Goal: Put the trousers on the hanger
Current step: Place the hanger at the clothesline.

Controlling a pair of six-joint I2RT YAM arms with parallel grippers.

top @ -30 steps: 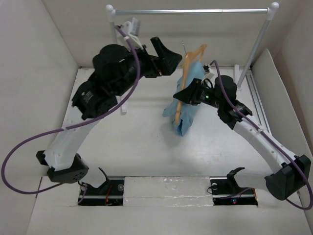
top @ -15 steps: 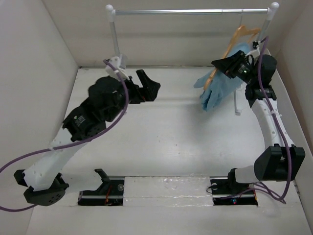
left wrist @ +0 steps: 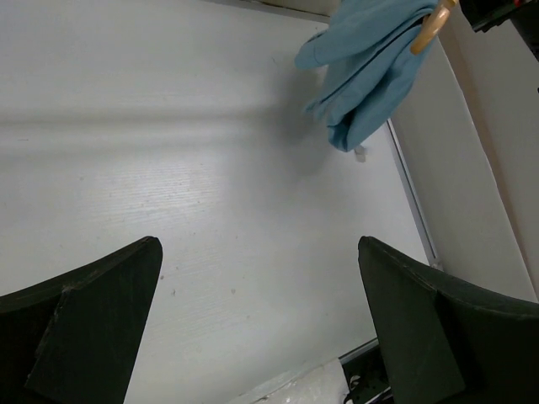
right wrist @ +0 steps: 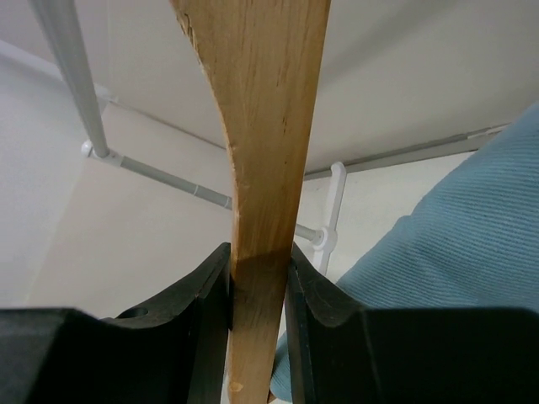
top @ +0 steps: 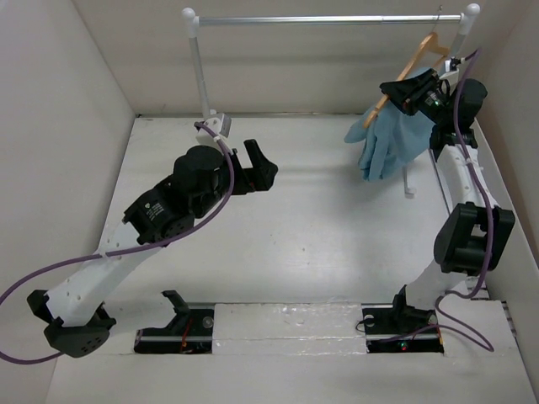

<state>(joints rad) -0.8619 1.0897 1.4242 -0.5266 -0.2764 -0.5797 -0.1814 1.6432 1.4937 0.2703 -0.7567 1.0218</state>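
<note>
Trousers (top: 389,145), light blue, slung over the wooden hanger (top: 410,61) and dangling in a loose bunch above the far right corner of the tabletop (top: 320,236), clear of its surface. Seen from above: right gripper (top: 394,91) clenched on the hanger's sloping wooden arm, raised high toward the right end of the clothes rail (top: 328,18). Metal hook (top: 438,23) close under that end of the bar; contact with it not decidable. Grip placed low on the arm, probably to leave the hook free for the rail and to let the cloth hang by its own weight. Draping apparently done; only the hanging-up seemingly left. Left gripper (top: 263,164) spread wide, grasping nothing, poised above the tabletop toward its far left, well apart from the garment, likely parked out of the way.

From the left wrist: both dark fingers (left wrist: 84,328) far apart at the lower edge, bare tabletop between them, nothing held. Blue cloth (left wrist: 370,67) at the upper right, a tip of light-brown wood (left wrist: 434,21) poking out beside it.

From the right wrist: wooden arm (right wrist: 265,168) upright in the middle, pinched tight between two black pads (right wrist: 202,320), touching both. Ribbed blue fabric (right wrist: 455,252) just beside it on the right; white-and-grey rail frame (right wrist: 337,202) behind.

No brand, label or writing legible in any view.
</note>
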